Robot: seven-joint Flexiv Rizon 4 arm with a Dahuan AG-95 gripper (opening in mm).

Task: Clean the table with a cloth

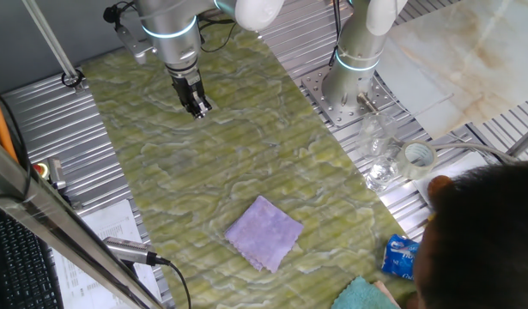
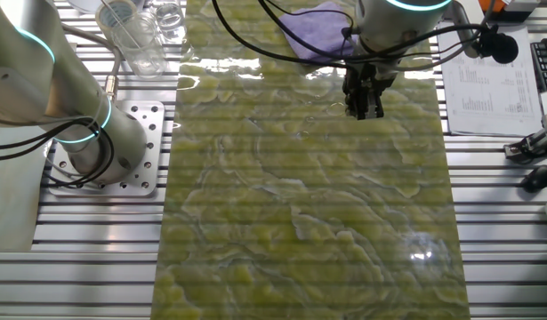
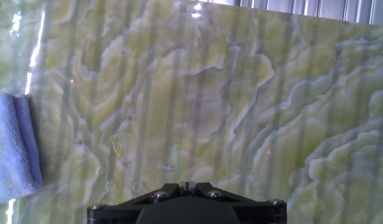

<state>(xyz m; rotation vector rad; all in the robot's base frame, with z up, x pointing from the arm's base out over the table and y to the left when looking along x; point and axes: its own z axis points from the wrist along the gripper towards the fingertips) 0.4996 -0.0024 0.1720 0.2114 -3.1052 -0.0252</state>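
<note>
The table point(image 1: 186, 163) has a green-yellow marbled covering between ribbed grey metal. The lilac cloth point(image 1: 264, 232) lies flat on it near the front edge, apart from my gripper. The cloth also shows at the far edge in the other fixed view point(image 2: 319, 25) and at the left edge in the hand view point(image 3: 14, 146). My gripper point(image 1: 199, 107) hangs well above the far part of the table, fingers together and empty. It shows in the other fixed view point(image 2: 364, 105) and the hand view point(image 3: 187, 185). Small water rings point(image 3: 124, 146) lie on the covering ahead of the fingers.
A second arm's base point(image 1: 354, 90) stands at the table's right. Clear plastic cups point(image 1: 379, 163), a tape roll point(image 1: 418, 156), a blue tissue packet point(image 1: 401, 256) and a teal cloth point(image 1: 362, 296) lie at the right front. A person's head point(image 1: 487, 232) is at the lower right. A pale marble slab point(image 1: 470, 51) lies behind.
</note>
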